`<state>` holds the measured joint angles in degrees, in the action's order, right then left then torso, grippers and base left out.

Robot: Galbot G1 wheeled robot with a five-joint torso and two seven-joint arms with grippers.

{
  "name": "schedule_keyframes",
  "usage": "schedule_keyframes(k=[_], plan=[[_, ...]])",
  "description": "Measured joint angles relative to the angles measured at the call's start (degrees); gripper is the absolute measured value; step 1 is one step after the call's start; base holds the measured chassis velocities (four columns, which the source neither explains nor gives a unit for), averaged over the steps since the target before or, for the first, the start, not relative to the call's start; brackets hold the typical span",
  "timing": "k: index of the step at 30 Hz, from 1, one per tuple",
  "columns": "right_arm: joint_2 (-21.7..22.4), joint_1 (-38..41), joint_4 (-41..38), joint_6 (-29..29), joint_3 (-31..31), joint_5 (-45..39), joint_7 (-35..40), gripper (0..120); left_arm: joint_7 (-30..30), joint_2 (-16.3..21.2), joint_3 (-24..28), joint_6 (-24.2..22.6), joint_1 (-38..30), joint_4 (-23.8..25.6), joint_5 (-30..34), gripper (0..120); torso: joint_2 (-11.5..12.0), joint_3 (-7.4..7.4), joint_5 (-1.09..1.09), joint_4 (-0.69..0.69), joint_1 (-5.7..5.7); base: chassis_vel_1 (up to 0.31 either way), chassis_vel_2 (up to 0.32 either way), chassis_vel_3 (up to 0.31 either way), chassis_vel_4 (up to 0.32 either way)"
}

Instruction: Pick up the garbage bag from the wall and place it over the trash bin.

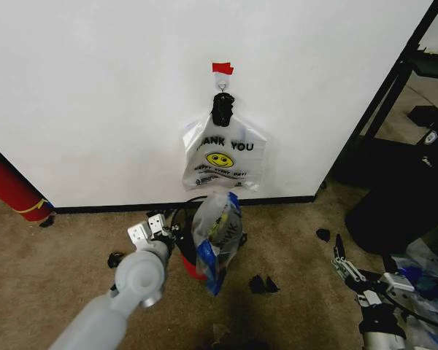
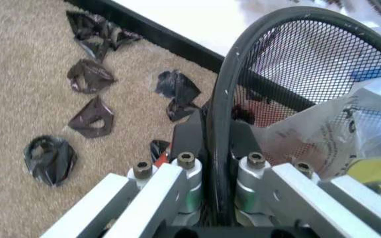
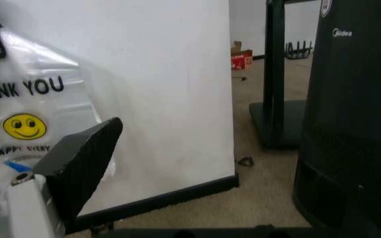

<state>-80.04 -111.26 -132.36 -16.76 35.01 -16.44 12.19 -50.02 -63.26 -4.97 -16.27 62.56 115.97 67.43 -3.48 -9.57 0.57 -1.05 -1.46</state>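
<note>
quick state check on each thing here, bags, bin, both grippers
garbage bag: draped in and over the bin, not spread round the rim
bin: on the carpet, rim clamped by left gripper
"THANK YOU" bag: hanging on the wall hook
left gripper: shut on bin rim
right gripper: high, idle

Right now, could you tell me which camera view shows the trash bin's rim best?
The left wrist view: the left gripper is clamped on the trash bin rim, mesh wall visible. In the head view the garbage bag covers most of it.
</note>
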Motion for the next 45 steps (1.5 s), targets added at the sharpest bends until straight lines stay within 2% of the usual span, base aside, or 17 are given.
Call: schedule_keyframes(k=[9, 19, 24, 25, 29, 30, 35, 37, 41, 43, 44, 45], plan=[[0.2, 0.3, 0.5, 0.0, -0.2, 0.1, 0.1, 100, 1.4, -2.5, 1.0, 4.0, 2.2, -2.4, -7.9, 2, 0.0, 0.00, 0.00, 0.01, 0.00, 0.000, 0.000, 0.000, 0.000], [-0.5, 1.2, 1.3, 0.2, -0.7, 0.6, 0.2, 100, 1.1, -3.6, 2.4, 4.5, 2.4, -4.5, -9.7, 4, 0.0, 0.00, 0.00, 0.01, 0.00, 0.000, 0.000, 0.000, 0.000], [-0.4, 1.7, 1.3, 0.4, -0.9, 1.0, 0.3, 100, 0.4, -3.9, 2.3, 3.9, 2.9, -4.6, -9.8, 23, 0.0, 0.00, 0.00, 0.01, -0.01, 0.000, 0.000, 0.000, 0.000], [-0.5, 2.3, 1.9, 0.5, -0.9, 1.4, 0.5, 100, 0.0, -4.1, 2.2, 3.5, 3.4, -4.4, -10.3, 36, 0.0, 0.00, 0.01, 0.01, -0.01, 0.000, 0.000, 0.000, 0.000], [-0.5, 2.6, 1.7, 1.2, -1.7, 1.5, 0.8, 100, 0.0, -3.1, 1.5, 3.3, 4.3, -3.6, -13.1, 52, 0.0, 0.00, 0.01, 0.00, -0.01, 0.000, 0.000, 0.000, 0.000], [-0.5, 2.6, 1.7, 1.2, -1.7, 1.5, 0.8, 100, 0.0, -3.1, 1.5, 3.3, 4.3, -3.6, -13.1, 52, 0.0, 0.00, 0.01, 0.00, -0.01, 0.000, 0.000, 0.000, 0.000], [1.2, 3.2, 0.7, 3.5, -1.8, 0.8, 1.6, 100, 1.3, 0.2, 0.2, 3.3, 6.2, 0.5, -16.5, 72, 0.0, 0.00, 0.01, 0.01, 0.00, 0.000, 0.000, 0.000, 0.000], [1.5, 3.4, 0.4, 4.1, -1.9, 0.4, 2.0, 100, 1.8, 0.8, 0.0, 3.3, 6.5, 1.3, -17.1, 75, 0.0, 0.00, 0.01, 0.00, 0.00, 0.000, 0.000, 0.000, 0.000], [5.7, 5.0, -2.4, 11.7, -3.5, -3.5, 4.3, 100, 5.4, 4.8, -1.8, 3.9, 8.9, 6.1, -23.4, 92, 0.0, 0.00, 0.01, 0.01, 0.00, 0.000, 0.000, 0.000, 0.000], [8.4, 6.1, -4.5, 18.5, -4.2, -8.0, 6.3, 100, 6.4, 6.2, -2.4, 3.8, 10.0, 8.1, -26.3, 98, 0.0, 0.00, 0.00, 0.04, 0.00, 0.000, 0.000, 0.000, 0.000], [8.4, 6.1, -4.5, 18.5, -4.2, -8.0, 6.3, 100, 6.4, 6.2, -2.4, 3.8, 10.0, 8.1, -26.3, 98, 0.0, 0.00, 0.00, 0.04, 0.00, 0.000, 0.000, 0.000, 0.000], [9.8, 6.8, -5.8, 22.3, -4.3, -11.2, 7.8, 100, 6.6, 6.7, -2.5, 3.5, 10.4, 9.1, -27.9, 99, 0.0, 0.00, 0.01, 0.00, 0.00, 0.000, 0.000, 0.000, 0.000]])
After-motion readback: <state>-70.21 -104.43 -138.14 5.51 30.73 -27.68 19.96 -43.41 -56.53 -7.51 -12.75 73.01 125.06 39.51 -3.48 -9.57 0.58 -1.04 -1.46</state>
